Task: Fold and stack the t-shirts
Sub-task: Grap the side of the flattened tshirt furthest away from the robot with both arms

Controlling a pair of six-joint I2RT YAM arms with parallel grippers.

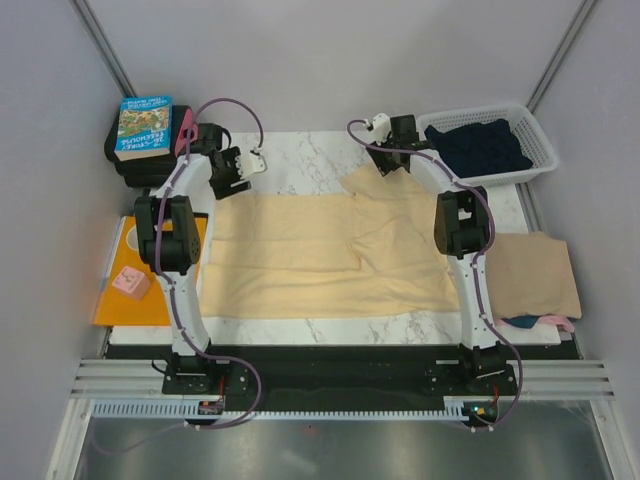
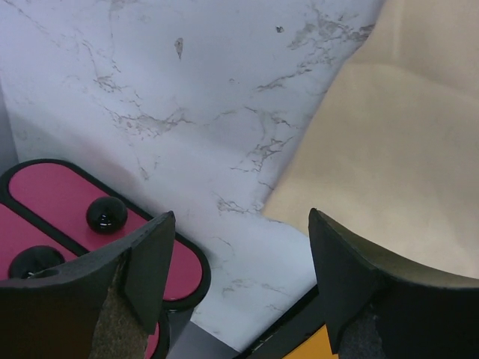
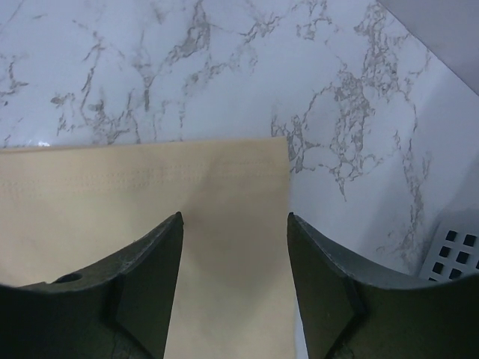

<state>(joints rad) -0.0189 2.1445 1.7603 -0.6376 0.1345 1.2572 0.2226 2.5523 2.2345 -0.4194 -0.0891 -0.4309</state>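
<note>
Pale yellow t-shirt [image 1: 320,250] — spread flat mid-desk [image 1: 300,150]. Book [image 1: 145,127], far left: cover title partly readable. Pink t-shirt [image 1: 560,321] mostly hidden under tan t-shirt [image 1: 535,272]. Left tool [image 2: 239,247], right tool [image 3: 234,247] — both wide, holding nothing.

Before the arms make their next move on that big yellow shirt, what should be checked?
1. The pale yellow shirt lies spread on the table: ok.
2. The left pincer is open, empty: ok.
3. The right pincer is open, empty: ok.
4. Shirt's corner shows between the left pincer's fingers: ok.
5. Shirt's edge lies under the right pincer: ok.
6. Whether either pincer touches the shirt: cannot tell.
</note>
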